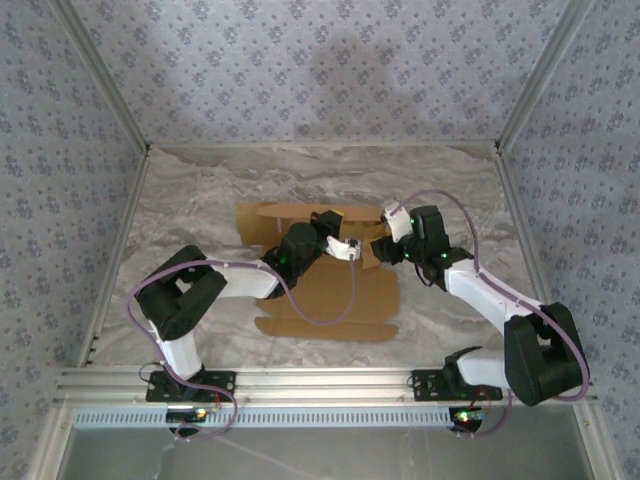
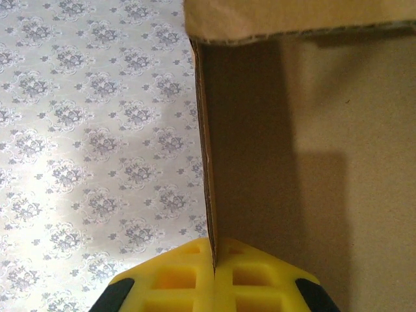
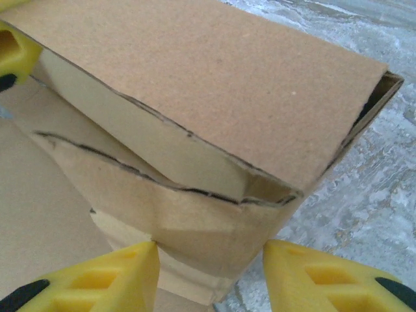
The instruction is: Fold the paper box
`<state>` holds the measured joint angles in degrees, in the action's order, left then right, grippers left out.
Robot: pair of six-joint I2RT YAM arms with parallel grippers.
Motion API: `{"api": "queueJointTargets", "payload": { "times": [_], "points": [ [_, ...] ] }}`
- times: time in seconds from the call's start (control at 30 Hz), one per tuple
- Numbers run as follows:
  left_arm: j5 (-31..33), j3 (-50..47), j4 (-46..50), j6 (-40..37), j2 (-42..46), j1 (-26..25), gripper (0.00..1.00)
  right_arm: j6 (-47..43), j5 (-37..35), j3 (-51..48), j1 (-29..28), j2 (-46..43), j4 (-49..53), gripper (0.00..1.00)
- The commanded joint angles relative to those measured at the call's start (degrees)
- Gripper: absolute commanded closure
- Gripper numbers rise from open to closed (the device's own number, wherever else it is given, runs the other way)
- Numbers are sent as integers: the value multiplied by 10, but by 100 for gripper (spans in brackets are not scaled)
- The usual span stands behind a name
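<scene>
Left wrist view: left pincer (image 2: 213, 273) is clamped on an upright wall of the paper box (image 1: 330, 290), mid-worktop (image 1: 200, 200). Right pincer (image 3: 209, 273) straddles its folded corner, apart; pushing could buckle the layered flaps.

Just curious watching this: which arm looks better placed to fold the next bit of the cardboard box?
Probably the right gripper: its open fingers straddle a raised flap of the paper box, while the left gripper is pinching a wall.

A grey-white marbled surface (image 1: 200, 190) lies between walls of pale floral wallpaper (image 1: 300, 60), with a silver metal rail (image 1: 330, 380) along its near edge.
</scene>
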<state>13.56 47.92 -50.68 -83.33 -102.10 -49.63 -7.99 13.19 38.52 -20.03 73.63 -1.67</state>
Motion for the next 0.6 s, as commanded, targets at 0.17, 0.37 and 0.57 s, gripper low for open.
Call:
{"api": "queueJointTargets", "payload": {
  "times": [0.17,0.37,0.57],
  "points": [
    [-44,-18,66,4,11,-17,100,-9,-59,28,-4,50,-32,70],
    [-45,-20,72,3,20,-21,100,2,-72,32,-9,58,-37,67],
    [-54,-20,95,12,34,-21,100,-18,-82,17,-18,65,-105,54]
  ]
}}
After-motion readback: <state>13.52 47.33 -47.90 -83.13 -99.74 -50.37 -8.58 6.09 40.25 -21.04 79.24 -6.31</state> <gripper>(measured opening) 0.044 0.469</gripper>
